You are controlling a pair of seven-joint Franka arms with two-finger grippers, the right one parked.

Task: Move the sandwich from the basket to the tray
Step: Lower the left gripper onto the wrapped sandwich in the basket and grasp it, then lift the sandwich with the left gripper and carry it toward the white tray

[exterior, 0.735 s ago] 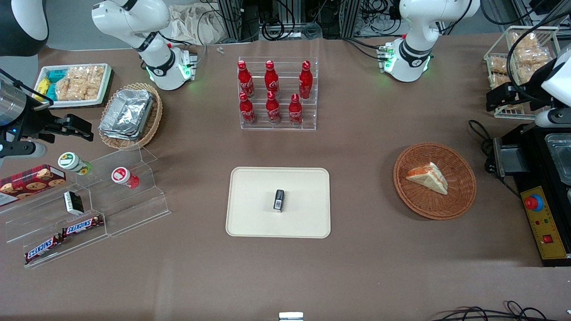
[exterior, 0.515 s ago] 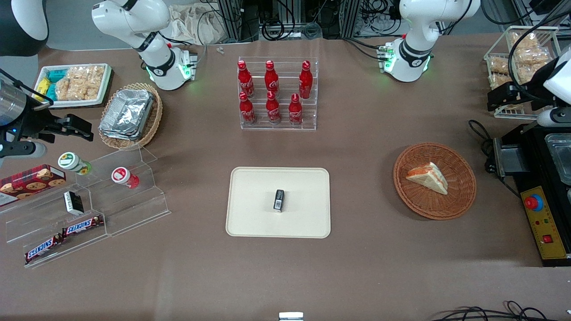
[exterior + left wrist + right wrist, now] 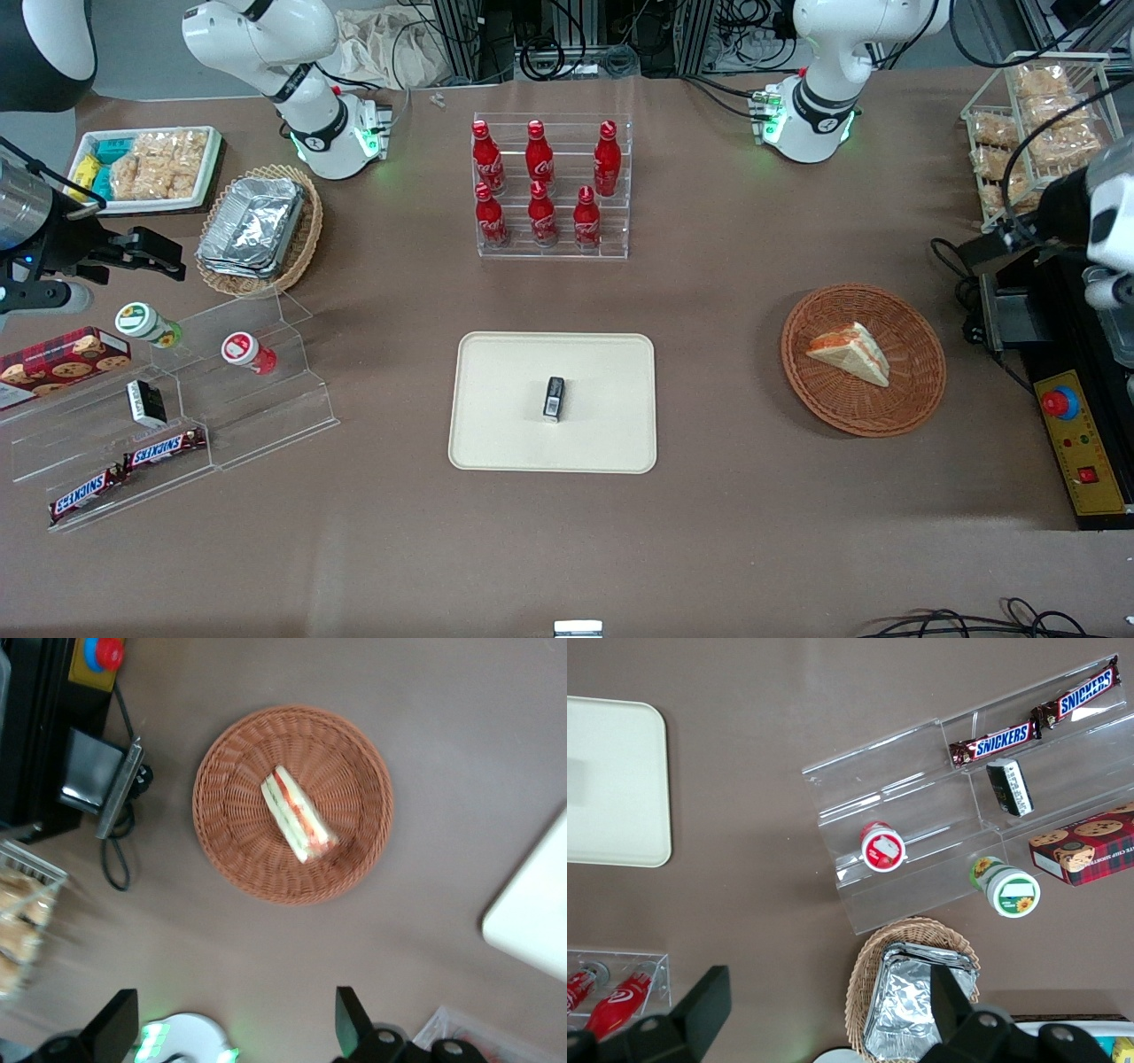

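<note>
- Front view: the sandwich (image 3: 849, 353) lies on its side in the basket (image 3: 842, 412), in the middle band of the frame toward the working arm's end of the tabletop (image 3: 726, 292). It is well apart from the tray (image 3: 505, 434), which sits at the frame's centre.
- It looks light, soft and easy to crush, and its layers could slide apart. I judge a gentle hold across the two bread faces, near the wedge's thick middle, safer than pinching the thin tip.
- A small dark packet (image 3: 554, 397) stands on the tray, and its label is unreadable. The bare tray around it leaves room for the sandwich.
- "SNICKERS" reads clearly on the bars (image 3: 164, 449) low in the frame, on the clear stand. The red bottles (image 3: 540, 190) carry white script too small to read surely.
- Left wrist view: the claw (image 3: 232, 1028) hangs high above the tabletop near the basket, released, its fingers spread wide and grasping nothing. The sandwich shows its orange-red filling edge, resting on the weave near the basket's centre.
- Right wrist view: "SNICKERS" reads again on two bars, and the tray's corner shows bare.
</note>
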